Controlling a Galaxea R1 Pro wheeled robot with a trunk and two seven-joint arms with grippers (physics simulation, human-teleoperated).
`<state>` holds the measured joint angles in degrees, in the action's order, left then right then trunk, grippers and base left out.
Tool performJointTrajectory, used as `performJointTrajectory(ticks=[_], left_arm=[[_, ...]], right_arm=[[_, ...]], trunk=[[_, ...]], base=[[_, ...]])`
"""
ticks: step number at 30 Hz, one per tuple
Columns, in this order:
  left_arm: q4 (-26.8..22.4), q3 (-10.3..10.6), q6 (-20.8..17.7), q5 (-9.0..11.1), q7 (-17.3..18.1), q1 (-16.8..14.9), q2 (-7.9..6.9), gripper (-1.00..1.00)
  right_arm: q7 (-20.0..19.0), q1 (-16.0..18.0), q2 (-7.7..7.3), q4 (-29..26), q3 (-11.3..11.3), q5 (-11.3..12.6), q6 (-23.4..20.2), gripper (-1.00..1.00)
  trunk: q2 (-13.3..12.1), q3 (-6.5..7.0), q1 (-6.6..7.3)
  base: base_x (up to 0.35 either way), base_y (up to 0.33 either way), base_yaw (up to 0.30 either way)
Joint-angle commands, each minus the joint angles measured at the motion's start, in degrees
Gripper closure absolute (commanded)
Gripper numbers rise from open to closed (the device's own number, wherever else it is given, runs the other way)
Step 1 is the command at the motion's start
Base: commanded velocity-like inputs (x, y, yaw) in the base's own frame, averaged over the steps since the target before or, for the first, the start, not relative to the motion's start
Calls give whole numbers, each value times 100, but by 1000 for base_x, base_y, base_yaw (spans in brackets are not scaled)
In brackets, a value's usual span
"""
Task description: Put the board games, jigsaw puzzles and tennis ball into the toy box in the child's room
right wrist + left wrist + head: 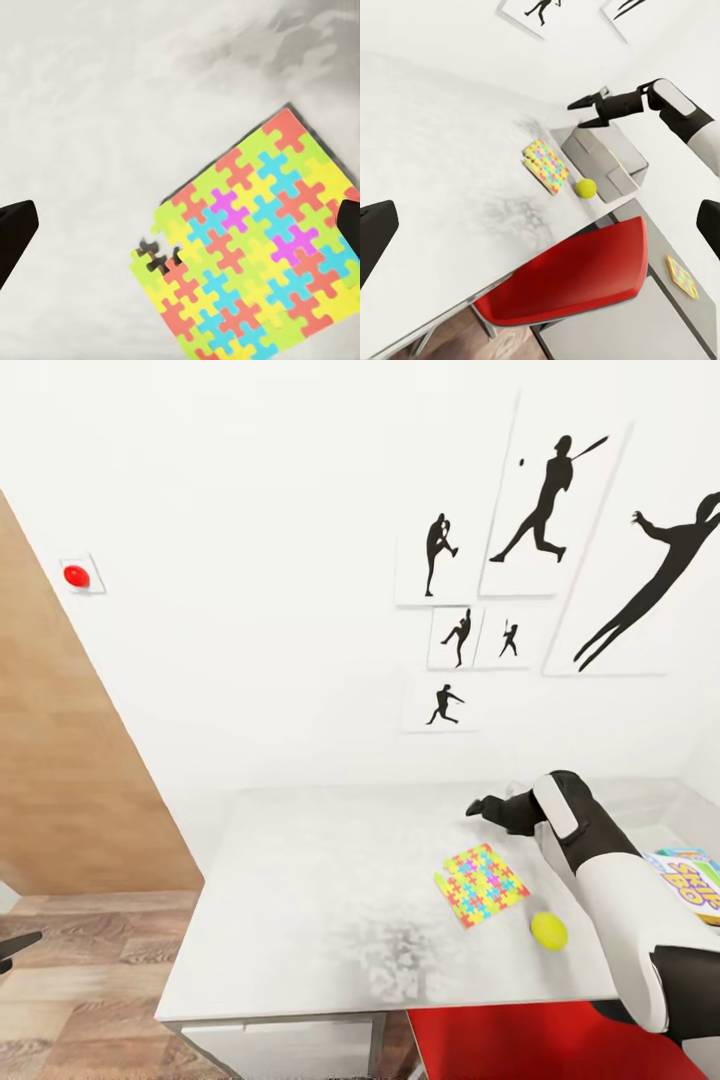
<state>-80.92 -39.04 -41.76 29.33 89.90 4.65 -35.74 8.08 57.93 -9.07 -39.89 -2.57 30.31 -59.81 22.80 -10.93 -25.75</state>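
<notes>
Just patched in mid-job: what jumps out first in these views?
The bright jigsaw puzzle lies flat on the grey table, with the yellow tennis ball close by near the table's front edge. The right hand hangs open above the table beyond the puzzle. A red chair sits at the table's front edge.

Grey table (300,880) bearing a jigsaw puzzle (481,883) under the right jaws, tennis ball (548,930) just beside.
</notes>
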Motion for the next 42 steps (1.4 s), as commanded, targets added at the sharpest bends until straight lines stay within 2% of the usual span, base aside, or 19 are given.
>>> performJointTrajectory(ticks=[1, 4, 8, 25, 33, 42], left_arm=[[-4, 2, -61, 11, 10, 2, -3, -100], [-3, 0, -61, 11, 10, 2, -3, -100], [-3, -5, -61, 11, 10, 3, -3, -100], [-3, -14, -61, 11, 10, 2, -3, -100], [-3, -77, -61, 11, 10, 3, -3, -100], [-3, -87, -61, 11, 10, 5, -3, -100]], right_arm=[[70, 15, -22, 38, -6, 63, -19, -100], [98, 28, -117, 91, -13, 59, -19, -100], [111, 32, -166, 120, -5, 56, -19, -100], [122, 34, -147, 131, 9, 54, -19, -100], [124, 34, -183, 131, 8, 42, -19, -100], [132, 65, -197, 129, 2, -216, 14, -100]], trunk=[[12, -20, -3], [12, -49, -3], [12, -86, -3], [12, -247, -3], [12, -322, -3], [12, -407, -3]], base=[[0, 0, 0], [0, 0, 0], [0, 0, 0], [0, 0, 0], [0, 0, 0], [0, 0, 0]])
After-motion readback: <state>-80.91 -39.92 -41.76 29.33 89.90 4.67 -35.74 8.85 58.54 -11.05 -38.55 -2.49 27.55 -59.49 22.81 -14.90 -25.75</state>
